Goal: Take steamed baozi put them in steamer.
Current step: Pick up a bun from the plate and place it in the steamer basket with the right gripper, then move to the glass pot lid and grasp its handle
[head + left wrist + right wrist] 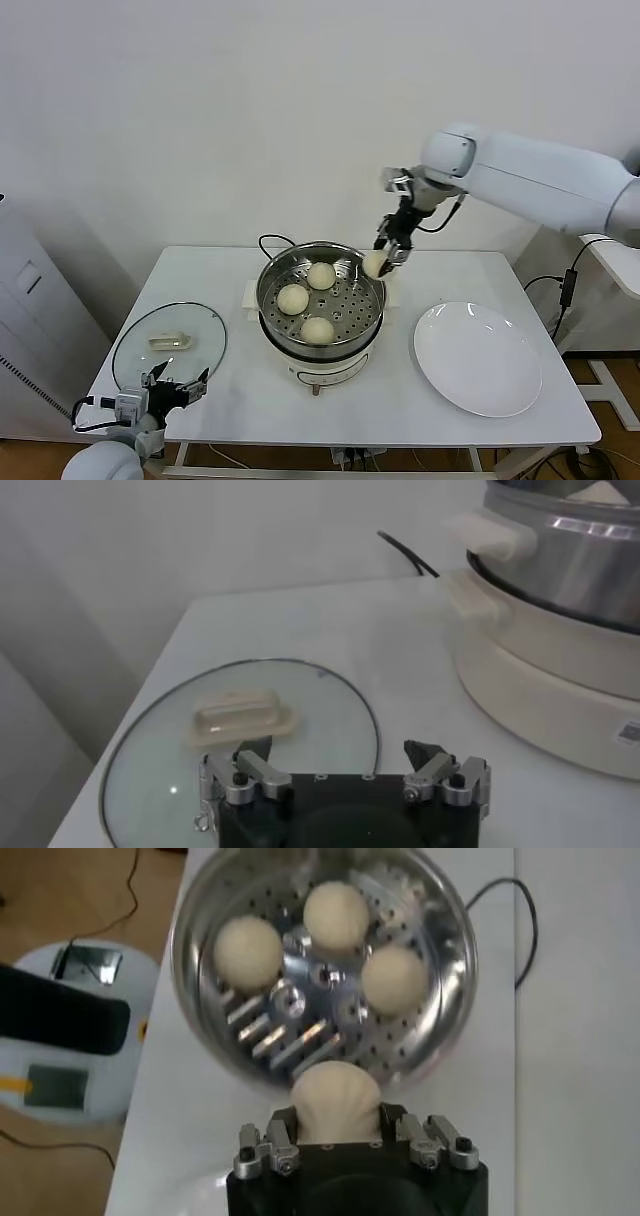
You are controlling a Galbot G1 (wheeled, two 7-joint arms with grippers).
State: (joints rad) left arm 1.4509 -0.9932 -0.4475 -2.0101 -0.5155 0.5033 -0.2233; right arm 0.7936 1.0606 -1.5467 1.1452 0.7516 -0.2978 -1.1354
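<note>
My right claw (386,256) is clamped on one bun (375,264), holding it in the air just above the steamer's (320,293) right rim; from the wrist camera the bun (335,1101) sits between my fingers (268,1145) over the pot's edge. Three more buns (293,298) sit apart from one another on the perforated bottom inside the steamer. My left claw (165,388) is parked low at the table's front left corner with fingers spread apart, just beside the glass lid (170,343); the white plate (478,357) lies right of the steamer.
</note>
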